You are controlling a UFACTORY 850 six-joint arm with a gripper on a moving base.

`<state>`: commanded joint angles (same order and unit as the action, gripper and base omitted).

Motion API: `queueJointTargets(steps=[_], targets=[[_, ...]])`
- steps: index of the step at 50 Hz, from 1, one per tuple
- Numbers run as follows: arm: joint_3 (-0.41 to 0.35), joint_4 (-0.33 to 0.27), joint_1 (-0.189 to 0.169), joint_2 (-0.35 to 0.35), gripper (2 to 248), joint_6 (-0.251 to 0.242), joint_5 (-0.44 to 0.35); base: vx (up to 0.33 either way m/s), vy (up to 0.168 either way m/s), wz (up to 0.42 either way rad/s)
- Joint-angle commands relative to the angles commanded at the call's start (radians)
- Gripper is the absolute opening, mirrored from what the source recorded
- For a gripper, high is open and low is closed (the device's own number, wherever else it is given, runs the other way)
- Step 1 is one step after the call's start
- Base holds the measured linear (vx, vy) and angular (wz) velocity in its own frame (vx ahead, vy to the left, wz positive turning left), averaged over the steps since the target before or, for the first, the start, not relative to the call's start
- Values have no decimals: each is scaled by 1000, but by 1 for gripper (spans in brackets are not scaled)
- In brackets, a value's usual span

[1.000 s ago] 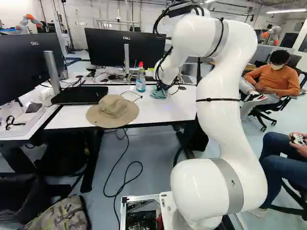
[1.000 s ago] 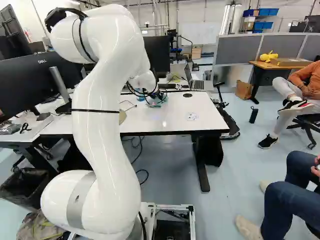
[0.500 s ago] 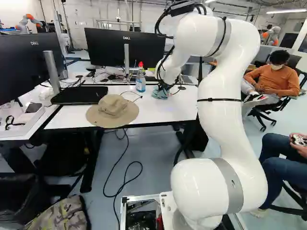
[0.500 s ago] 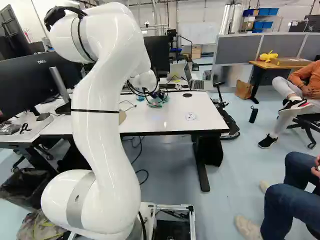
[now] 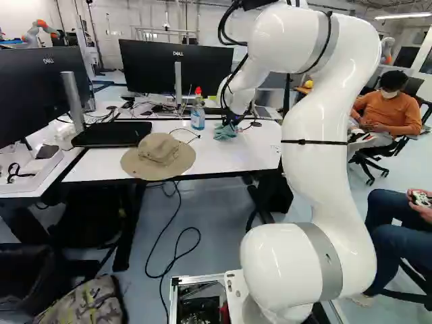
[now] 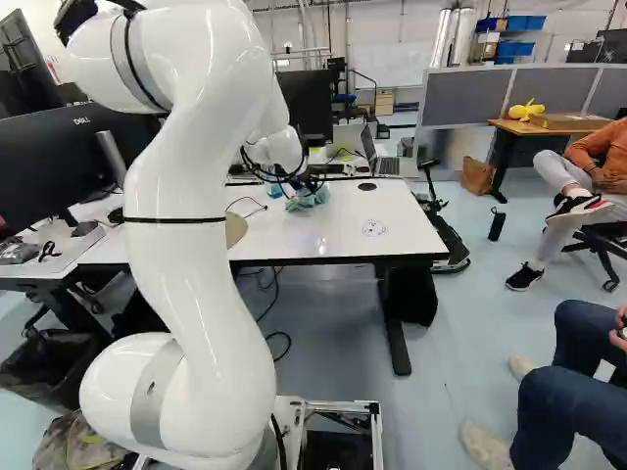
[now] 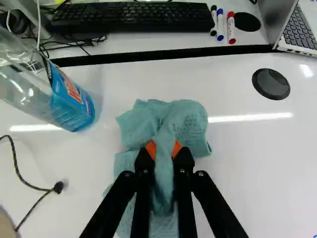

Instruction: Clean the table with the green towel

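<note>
My gripper (image 5: 231, 121) is low over the white table (image 5: 229, 158), at the arm's far end in the left base view. In the wrist view the gripper (image 7: 164, 149) is shut on the green towel (image 7: 185, 124), its orange pads pinching a raised fold from both sides. The rest of the towel lies crumpled on the tabletop, ahead of and under the fingers. The towel (image 6: 309, 196) also shows below the wrist in the right base view.
A spray bottle (image 5: 198, 115) stands beside the towel, with a thin cable near it. A tan hat (image 5: 158, 156) lies at the front edge. Behind are a keyboard (image 7: 133, 16), markers (image 7: 231, 27), a laptop (image 6: 387, 162) and monitors (image 5: 177, 67). Another robot (image 5: 40, 30) stands far back.
The upper arm and elbow have shifted right in the left base view and left in the right base view. The gripper stays by the towel, which looks slightly reshaped. The base has not moved.
</note>
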<state>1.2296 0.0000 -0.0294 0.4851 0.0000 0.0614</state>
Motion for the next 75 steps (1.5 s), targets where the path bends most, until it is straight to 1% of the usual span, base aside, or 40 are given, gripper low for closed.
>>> queueJointTargets(steps=[22, 30, 33, 48, 52, 58, 72, 75], targets=[[-91, 0, 39, -117, 53, 0, 153, 0, 0, 0], [-120, 0, 50, -158, 53, 0, 207, 0, 0, 0], [-123, 0, 50, -163, 53, 0, 217, 0, 0, 0], [-122, 0, 49, -162, 53, 0, 217, 0, 0, 0], [-116, 0, 45, -157, 53, 0, 206, 0, 0, 0], [-96, 2, 32, -141, 53, 0, 164, 0, 0, 0], [-36, 10, 3, -93, 53, 0, 32, 0, 0, 0], [-21, 10, 0, -81, 53, 0, 18, 0, 0, 0]])
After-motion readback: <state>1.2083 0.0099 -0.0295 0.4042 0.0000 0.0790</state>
